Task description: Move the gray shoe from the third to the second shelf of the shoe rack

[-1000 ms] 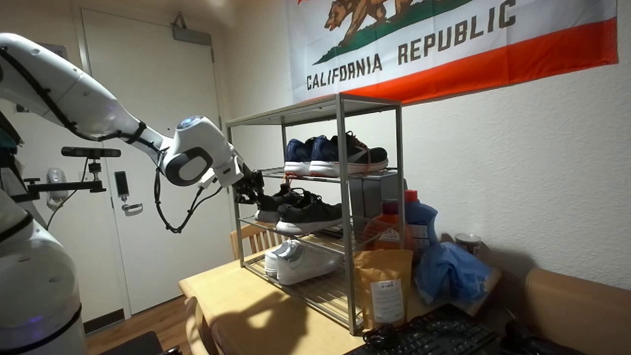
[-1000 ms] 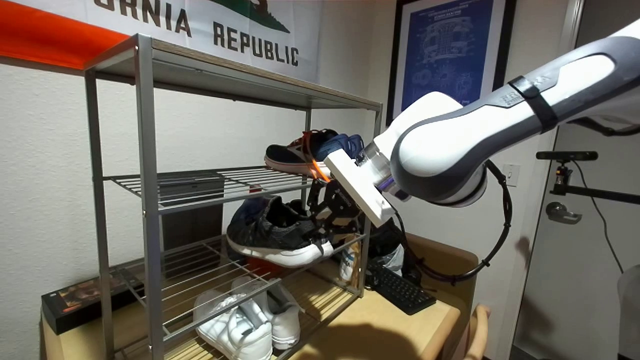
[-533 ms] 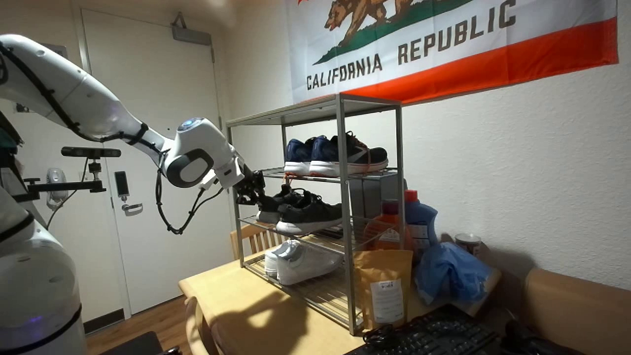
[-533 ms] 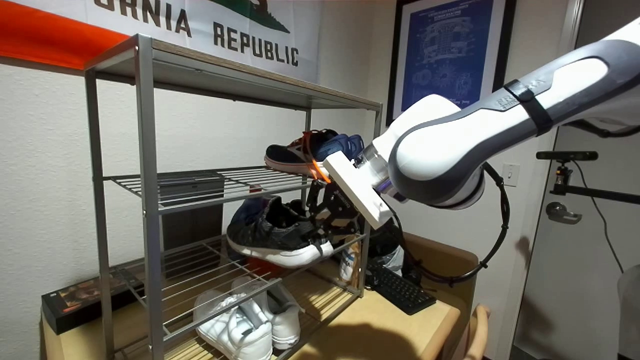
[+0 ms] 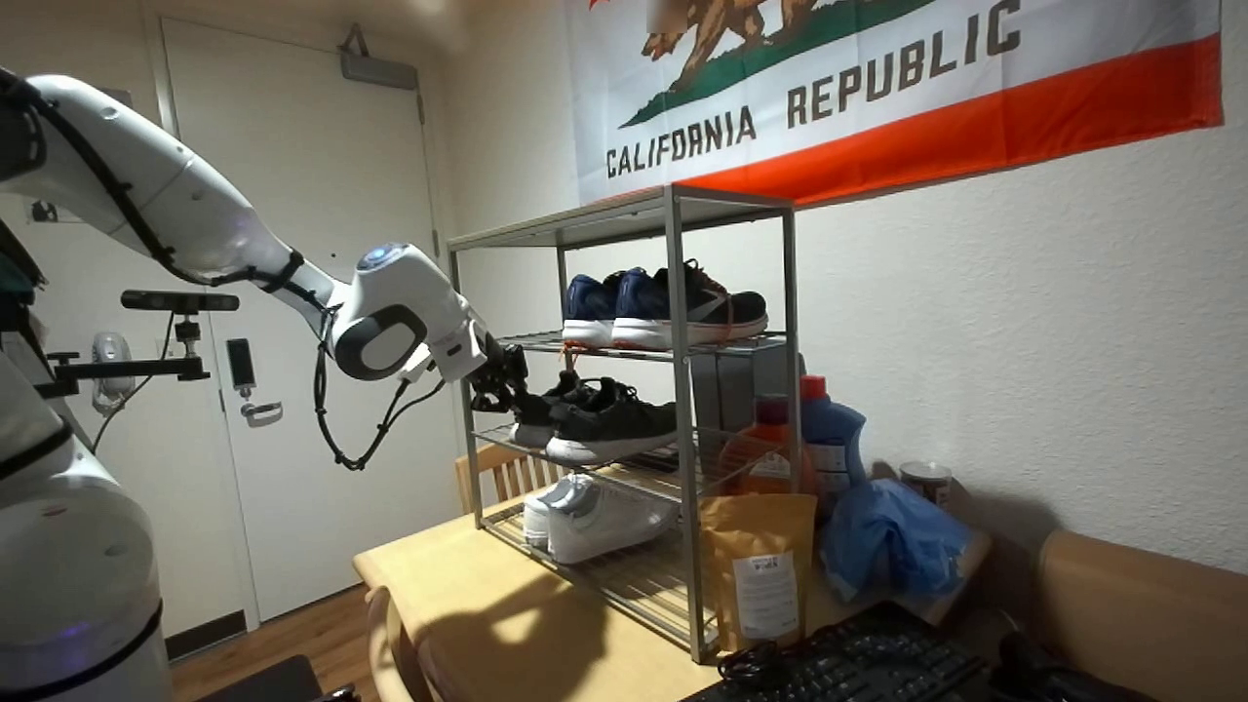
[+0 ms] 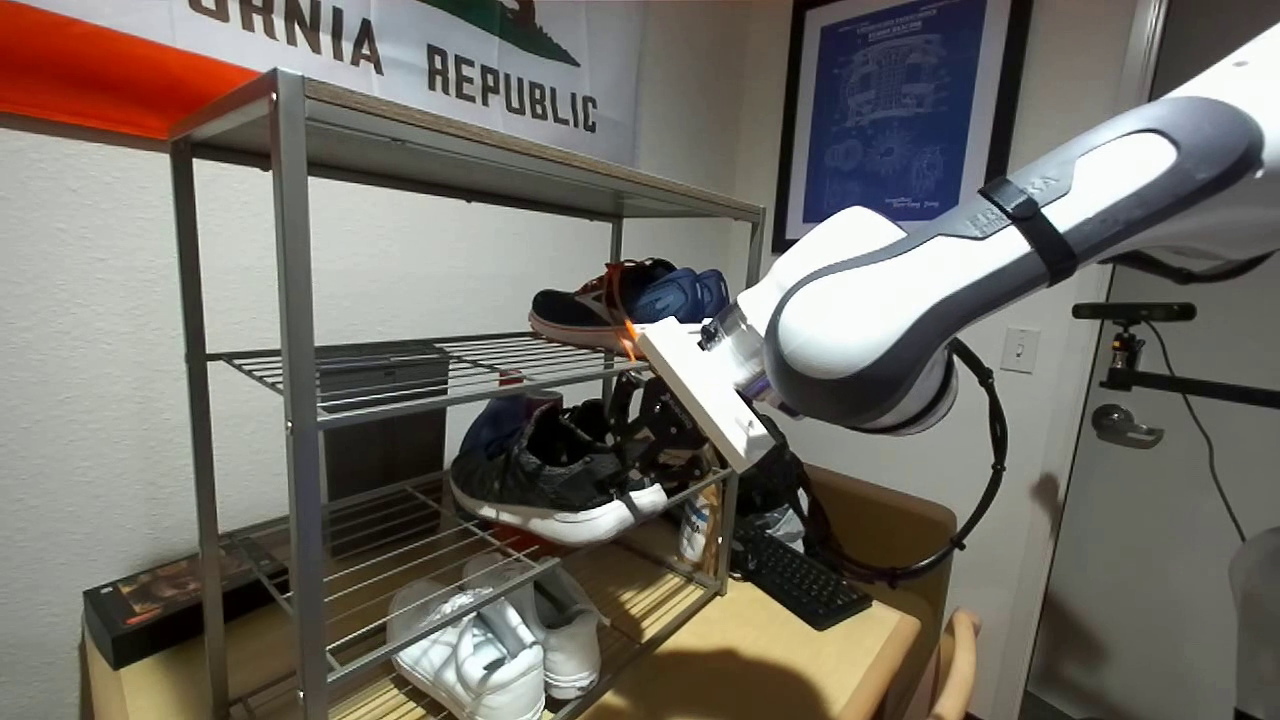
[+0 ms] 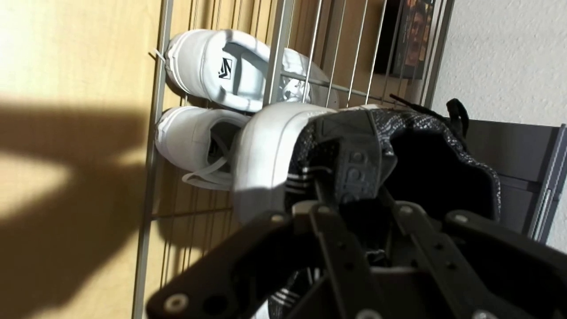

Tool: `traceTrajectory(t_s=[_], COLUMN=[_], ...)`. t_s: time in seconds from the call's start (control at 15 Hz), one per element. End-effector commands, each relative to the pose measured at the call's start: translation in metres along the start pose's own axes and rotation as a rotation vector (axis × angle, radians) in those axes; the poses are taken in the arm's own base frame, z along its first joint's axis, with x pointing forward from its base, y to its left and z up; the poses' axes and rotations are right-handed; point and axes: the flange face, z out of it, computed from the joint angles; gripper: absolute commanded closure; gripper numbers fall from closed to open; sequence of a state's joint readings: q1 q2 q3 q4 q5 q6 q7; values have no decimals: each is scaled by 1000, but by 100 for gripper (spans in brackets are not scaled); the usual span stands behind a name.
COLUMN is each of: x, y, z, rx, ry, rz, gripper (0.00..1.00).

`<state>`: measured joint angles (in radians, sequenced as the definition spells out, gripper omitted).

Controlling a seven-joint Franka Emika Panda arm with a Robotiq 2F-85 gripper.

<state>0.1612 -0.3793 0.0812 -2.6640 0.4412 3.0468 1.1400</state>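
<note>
Pinching the gray shoe (image 7: 352, 150) by its heel, the gripper (image 7: 356, 194) holds it straight ahead, toe pointing away, presumably so that the sole can settle on the middle wire shelf (image 6: 440, 622) below, beside the similar dark shoe (image 5: 619, 424).

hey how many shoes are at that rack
6: two navy shoes on the upper shelf, two white shoes on the bottom shelf, a black shoe on the middle shelf, and beside it the gray shoe, in the claw.
</note>
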Motion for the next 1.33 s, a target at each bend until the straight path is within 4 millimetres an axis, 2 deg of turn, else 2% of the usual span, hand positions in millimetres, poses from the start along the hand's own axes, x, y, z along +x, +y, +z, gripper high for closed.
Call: traceTrajectory(t_s=[0.0, 0.07, 0.13, 0.2, 0.67, 0.87, 1.27], x=[0, 0, 0, 0, -6, -10, -25], y=[-9, -9, -9, -9, -13, -8, 35], z=[1, 1, 0, 0, -16, -30, -57], rx=[37, 36, 38, 40, 67, 71, -14], ry=[-4, -7, -9, -10, -17, -16, -24], rz=[-1, 0, 4, 7, 7, 27, 90], gripper=[94, 94, 66, 52, 1, 0, 0])
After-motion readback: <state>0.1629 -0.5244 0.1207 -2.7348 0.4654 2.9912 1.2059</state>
